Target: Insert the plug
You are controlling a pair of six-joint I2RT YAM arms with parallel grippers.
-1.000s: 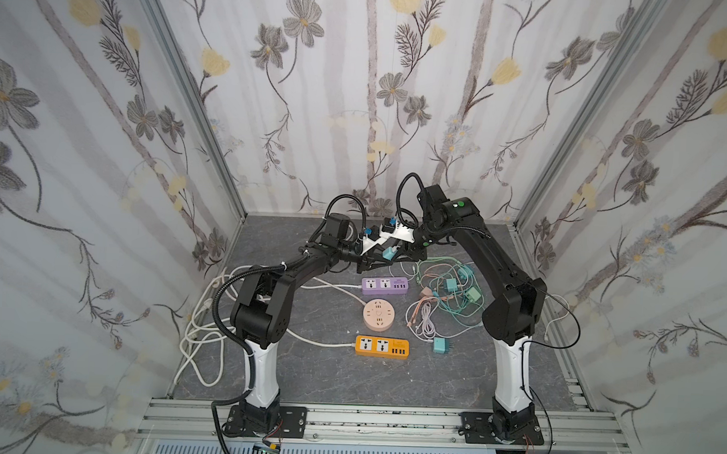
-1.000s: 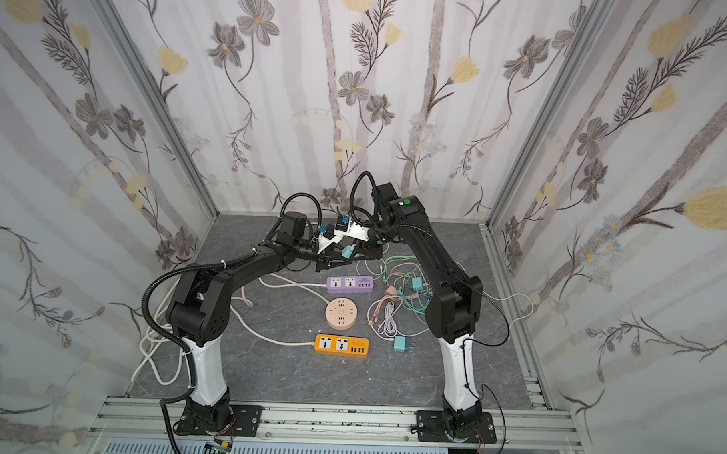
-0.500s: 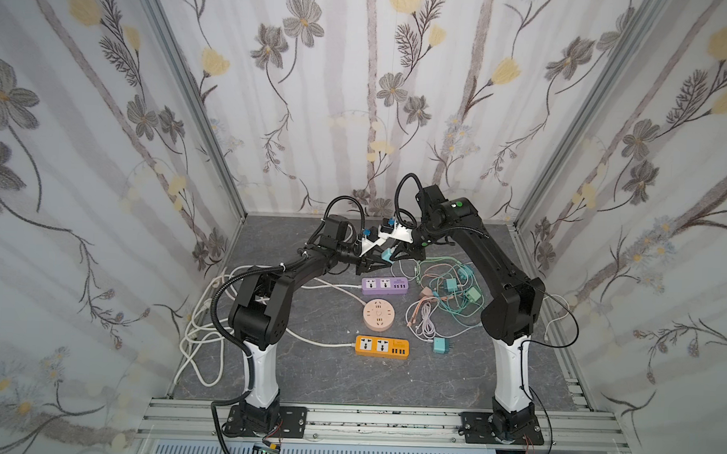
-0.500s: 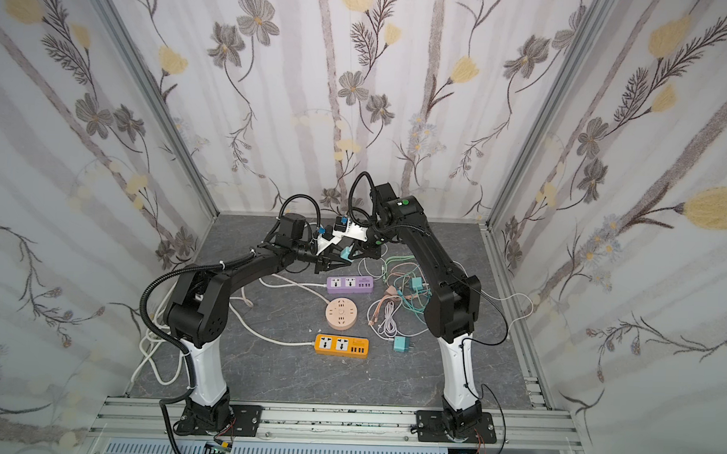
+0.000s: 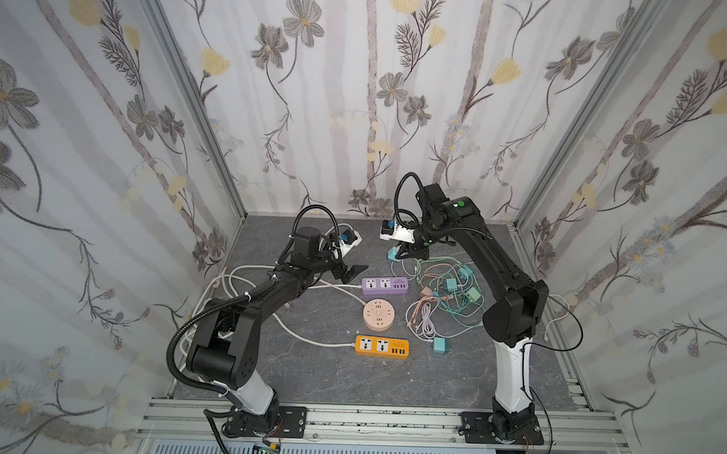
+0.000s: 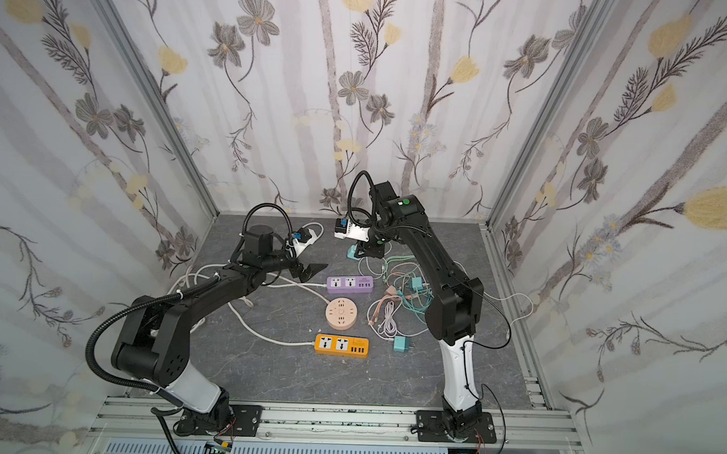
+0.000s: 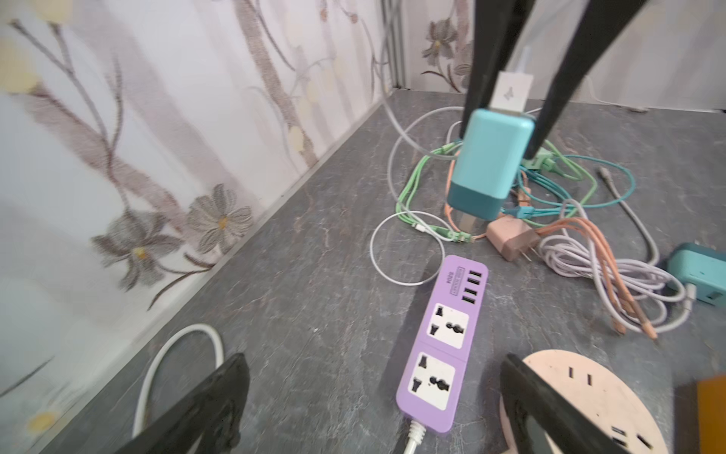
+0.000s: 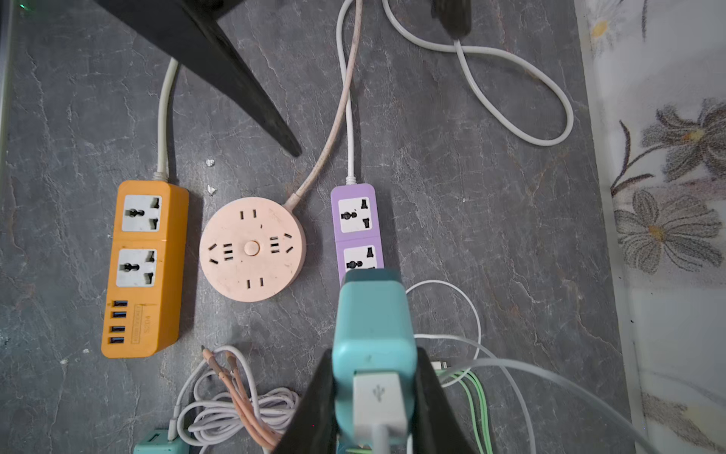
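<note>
Aloft, teal plug point(image 8: 371, 314) pinched in right hand point(image 8: 374, 355), left hand point(image 7: 374, 357) agape

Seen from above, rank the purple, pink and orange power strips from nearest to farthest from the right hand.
1. Purple strip, just in front of the right hand.
2. Pink round strip, in the middle.
3. Orange strip, frontmost.
</note>
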